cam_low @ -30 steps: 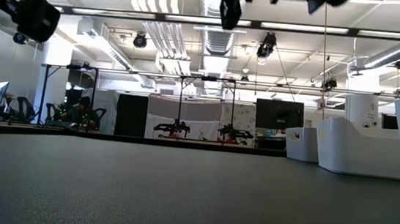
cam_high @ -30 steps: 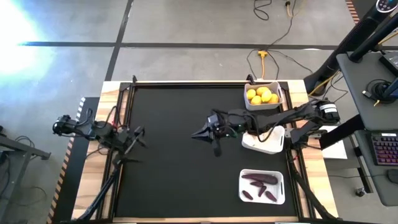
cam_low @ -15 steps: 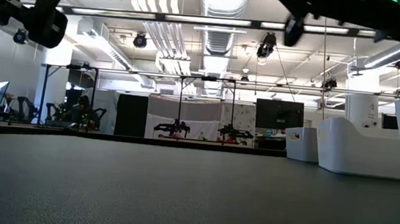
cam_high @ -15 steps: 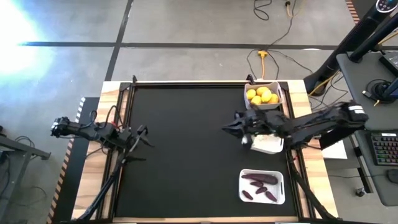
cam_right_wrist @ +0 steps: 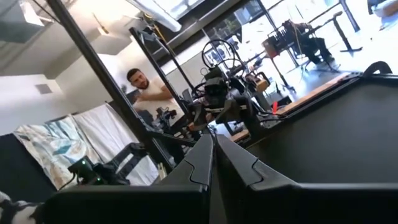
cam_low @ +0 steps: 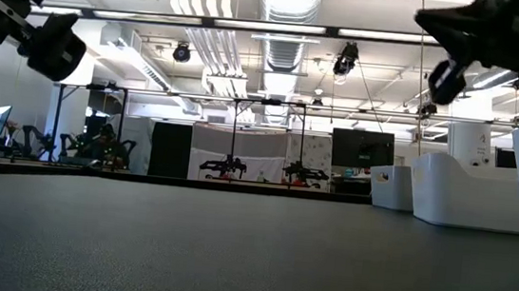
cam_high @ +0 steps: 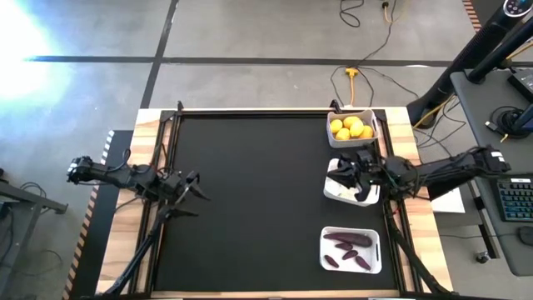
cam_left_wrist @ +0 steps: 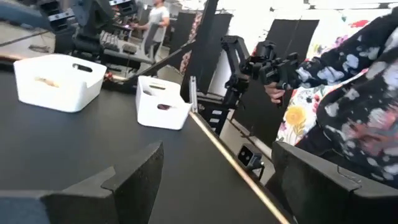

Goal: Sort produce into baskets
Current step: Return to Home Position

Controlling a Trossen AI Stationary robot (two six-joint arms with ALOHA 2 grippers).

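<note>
Three white baskets stand along the table's right side. The far basket (cam_high: 371,133) holds yellow lemons (cam_high: 351,127). The near basket (cam_high: 373,250) holds dark purple eggplants (cam_high: 346,242). My right gripper (cam_high: 340,175) hangs shut and empty above the middle basket (cam_high: 343,197) and hides what lies in it; its fingers meet in the right wrist view (cam_right_wrist: 211,146). My left gripper (cam_high: 195,185) is open and empty at the table's left edge, fingers wide apart (cam_left_wrist: 217,162). No whitish bulbs show plainly.
The black mat (cam_high: 250,208) lies bare between the arms. In the left wrist view, two baskets (cam_left_wrist: 59,81) (cam_left_wrist: 163,102) stand on it, and a person in a floral sleeve (cam_left_wrist: 348,93) stands past the table edge. Another person (cam_right_wrist: 149,93) shows beyond the table.
My right gripper has drawn back from the middle of the table toward the right edge and now hangs over the middle basket, staying shut.
</note>
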